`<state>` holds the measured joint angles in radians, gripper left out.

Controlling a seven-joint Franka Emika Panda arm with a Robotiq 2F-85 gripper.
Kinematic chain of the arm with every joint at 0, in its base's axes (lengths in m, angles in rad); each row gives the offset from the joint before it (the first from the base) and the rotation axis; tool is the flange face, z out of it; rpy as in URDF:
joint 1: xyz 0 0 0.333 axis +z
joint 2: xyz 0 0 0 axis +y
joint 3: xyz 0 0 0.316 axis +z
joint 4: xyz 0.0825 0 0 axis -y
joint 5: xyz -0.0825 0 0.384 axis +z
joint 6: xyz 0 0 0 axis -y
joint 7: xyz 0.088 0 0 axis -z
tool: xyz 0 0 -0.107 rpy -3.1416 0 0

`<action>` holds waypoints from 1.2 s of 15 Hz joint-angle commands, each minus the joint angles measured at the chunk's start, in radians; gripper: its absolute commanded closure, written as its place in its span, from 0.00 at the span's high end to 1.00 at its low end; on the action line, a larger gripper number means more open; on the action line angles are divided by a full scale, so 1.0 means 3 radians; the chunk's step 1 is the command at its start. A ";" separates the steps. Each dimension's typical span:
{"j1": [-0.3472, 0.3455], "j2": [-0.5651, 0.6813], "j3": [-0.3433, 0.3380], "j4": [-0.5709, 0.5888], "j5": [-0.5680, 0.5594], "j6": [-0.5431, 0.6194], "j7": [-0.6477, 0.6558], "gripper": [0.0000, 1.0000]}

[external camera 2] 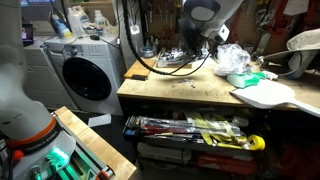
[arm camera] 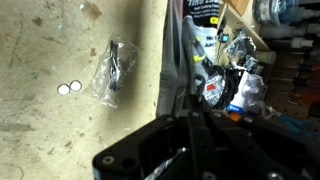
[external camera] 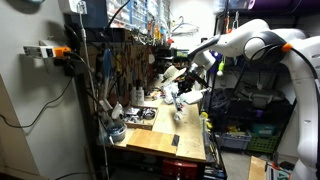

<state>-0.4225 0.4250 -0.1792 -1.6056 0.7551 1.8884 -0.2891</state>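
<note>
My gripper (arm camera: 196,112) hangs over a wooden workbench (arm camera: 50,130). Its two dark fingers lie pressed together as one bar, and they hold a clear plastic package. Left of the fingers in the wrist view lies a small clear plastic bag (arm camera: 114,68) with dark parts inside. Two small white discs (arm camera: 68,88) lie further left. Right of the fingers is a clutter of bottles and packages (arm camera: 225,80). In both exterior views the gripper (external camera: 183,88) (external camera 2: 197,45) is low over the back part of the bench (external camera: 165,140) (external camera 2: 180,92).
A tool wall (external camera: 130,55) stands behind the bench. A crumpled clear plastic bag (external camera 2: 235,60) and a white board (external camera 2: 270,93) lie on the bench. A shelf of tools (external camera 2: 190,130) sits under the bench. A washing machine (external camera 2: 88,75) stands beside it.
</note>
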 commanded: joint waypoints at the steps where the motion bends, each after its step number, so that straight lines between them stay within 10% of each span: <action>1: 0.0013 0.0333 0.0028 0.0331 -0.0047 -0.0081 0.0119 0.01; 13: 0.0087 0.0866 0.0178 0.0662 -0.0328 -0.0086 0.0337 0.01; 14: 0.0092 0.0874 0.0184 0.0664 -0.0361 -0.0068 0.0347 0.21; 18: 0.0134 0.0765 0.0175 0.0535 -0.0535 0.0011 0.0367 0.45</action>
<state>-0.3884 0.6706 -0.1264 -1.4354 0.6431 1.8860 -0.2100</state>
